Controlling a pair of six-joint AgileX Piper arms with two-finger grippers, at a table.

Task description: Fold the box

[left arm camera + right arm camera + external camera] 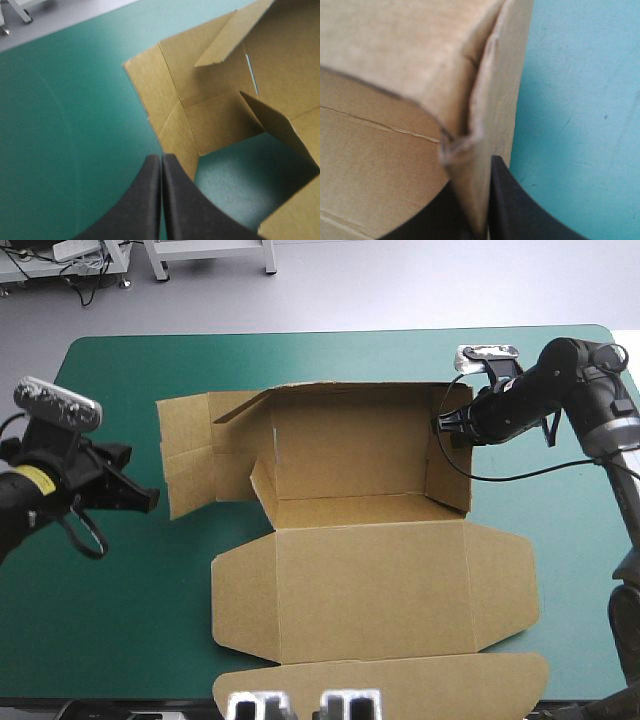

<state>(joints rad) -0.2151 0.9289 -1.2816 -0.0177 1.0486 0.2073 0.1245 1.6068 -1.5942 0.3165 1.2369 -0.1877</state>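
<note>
box [370,570] sits mid-table on the teal-green cover [120,620], half built; back wall [350,440] and right wall [450,465] are up, left side panel [190,465] stands up, angled outward, lid [370,590] lies flat toward the near edge, its front flap reaching that edge

right gripper [440,425] is clamped on the top edge of the right wall, board pinched between the black fingers, doubled layer visible in the right wrist view; left gripper [150,500] is closed on nothing, fingers pressed together in a point, hovering high up, off the outer edge of the left side panel, not touching as far as I can tell

handling, my read: light, thin corrugated board; stiff across panels, hinges readily only on the scored creases; walls likely spring back if let go; edges crush under a hard pinch; surface not slippery; best hold is a free edge near a corner, clear of creases and of the slot [251,72]

small tab [262,485] at the left inner corner stands tilted inward; probably needs tucking when the left panel comes in

contents: tray holds nothing, bare board floor only
</note>
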